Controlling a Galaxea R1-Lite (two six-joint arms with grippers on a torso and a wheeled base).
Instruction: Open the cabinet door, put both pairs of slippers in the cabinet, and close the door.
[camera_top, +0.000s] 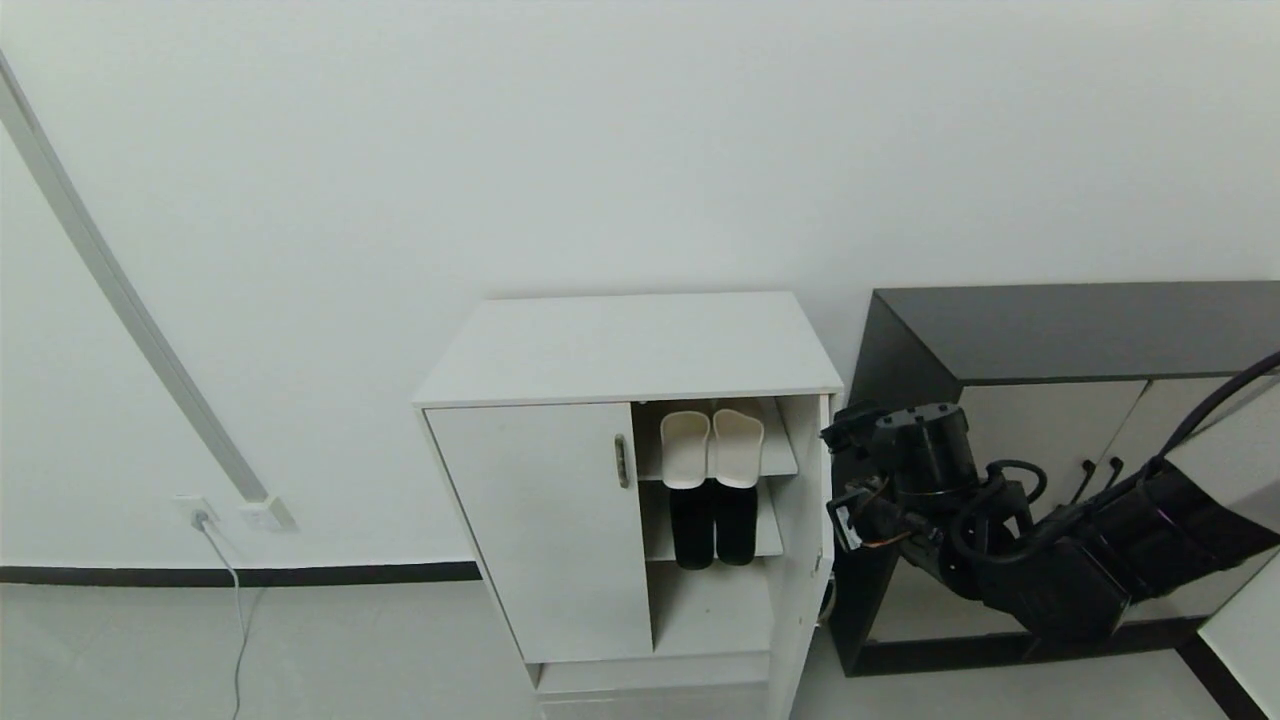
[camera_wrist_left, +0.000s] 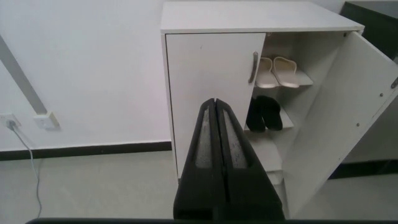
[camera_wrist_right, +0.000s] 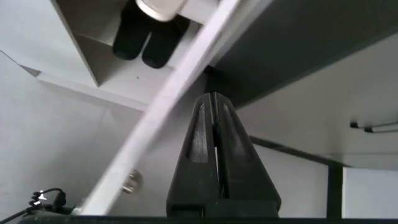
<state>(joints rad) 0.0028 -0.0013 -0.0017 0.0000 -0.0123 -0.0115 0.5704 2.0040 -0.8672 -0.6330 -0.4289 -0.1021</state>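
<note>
Your right gripper (camera_wrist_right: 214, 99) is hovering just outside the open white panel door (camera_top: 805, 560), fingers pressed together, holding nothing. Closing is likely calling for a push toward your left.

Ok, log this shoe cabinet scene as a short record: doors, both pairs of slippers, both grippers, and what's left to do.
cabinet: white, upright
left door: closed
right door: swung open
white slippers: on the upper shelf
black slippers: on the middle shelf
left gripper: shut, empty, facing the cabinet front
right gripper: shut, empty, close to the open door
left to do: close the right door
</note>
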